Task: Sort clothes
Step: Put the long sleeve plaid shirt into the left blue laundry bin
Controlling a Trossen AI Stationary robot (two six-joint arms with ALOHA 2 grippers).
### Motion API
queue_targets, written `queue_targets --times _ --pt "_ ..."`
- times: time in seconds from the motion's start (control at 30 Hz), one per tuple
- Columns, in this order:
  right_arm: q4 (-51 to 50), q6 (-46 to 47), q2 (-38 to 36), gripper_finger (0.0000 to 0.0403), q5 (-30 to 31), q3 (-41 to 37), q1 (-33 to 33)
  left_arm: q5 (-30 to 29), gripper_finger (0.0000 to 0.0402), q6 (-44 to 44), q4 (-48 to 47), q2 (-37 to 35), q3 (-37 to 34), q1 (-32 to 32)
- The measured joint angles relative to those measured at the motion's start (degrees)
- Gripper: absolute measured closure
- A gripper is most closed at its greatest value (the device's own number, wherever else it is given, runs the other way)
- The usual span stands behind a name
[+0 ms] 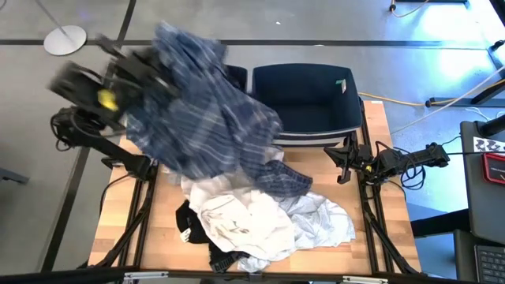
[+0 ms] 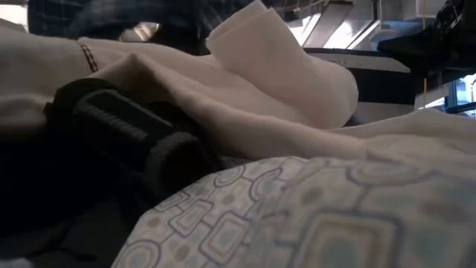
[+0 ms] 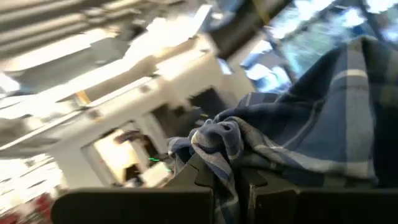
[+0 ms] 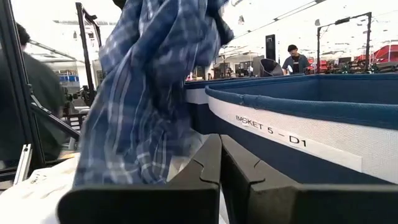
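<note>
Left gripper [image 3: 227, 186] pinched tight on the plaid shirt [image 1: 209, 118], hanging it up over the table's [image 1: 379, 229] left-back w/ tail on the white pile [image 1: 268, 221]. Right gripper [image 4: 220, 168] closed, empty, beside navy bin [image 1: 308, 99]. Ppl in bg.

A grey floor [image 1: 237, 20] lies past the wooden table [image 1: 379, 126], and a person [image 4: 297, 59] stands far back in the bright room.

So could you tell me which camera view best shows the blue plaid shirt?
The high view: the blue plaid shirt hangs lifted from the left end effector. The right wrist view shows its draped side, the left wrist view only the clamped bunch, the low view barely anything.
</note>
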Motion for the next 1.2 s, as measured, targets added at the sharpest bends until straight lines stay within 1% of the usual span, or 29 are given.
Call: queue_targets --times 0.1,0.2,0.33,0.53,0.6,0.67,0.83,0.93,1.0,1.1,1.2 --pt "0.0 -0.1 0.0 0.0397 0.1 0.0 0.0 -0.2 0.0399 7.3 7.8 -0.5 2.0 0.4" --pt "0.0 -0.6 0.0 0.0397 1.0 0.0 0.0 1.0 0.0396 10.8 10.0 -1.1 2.3 1.5" --pt "-0.4 -0.6 0.0 0.0397 2.4 0.0 0.0 2.1 0.0396 10.7 9.4 -1.0 1.5 6.0" --pt "-0.4 -0.6 0.0 0.0397 2.4 0.0 0.0 2.8 0.0395 6.4 8.9 -0.8 -5.3 16.2" --pt "-0.4 -0.6 0.0 0.0397 2.4 0.0 0.0 4.0 0.0395 3.0 6.9 -0.7 -7.6 19.6" --pt "-0.4 -0.7 0.0 0.0397 2.4 0.0 0.0 6.3 0.0394 -1.8 1.9 -0.5 -9.8 22.7" --pt "-0.4 -1.7 0.0 0.0397 2.4 0.0 0.0 11.3 0.0394 -18.0 -15.5 1.4 -13.0 31.9" --pt "-0.4 -2.0 0.0 0.0397 2.4 0.0 0.0 14.7 0.0394 -29.0 -27.5 3.2 -13.3 37.3" --pt "-0.4 -2.2 0.0 0.0397 2.7 0.0 0.0 19.6 0.0395 -36.6 -35.0 4.4 -13.3 40.6" --pt "-0.4 -2.2 0.0 0.0397 2.9 0.0 0.0 30.7 0.0398 -47.6 -43.2 6.5 -13.3 45.8" --pt "-0.4 -2.2 0.0 0.0397 3.0 0.0 0.0 40.6 0.0397 -55.8 -49.4 8.6 -13.3 50.2"
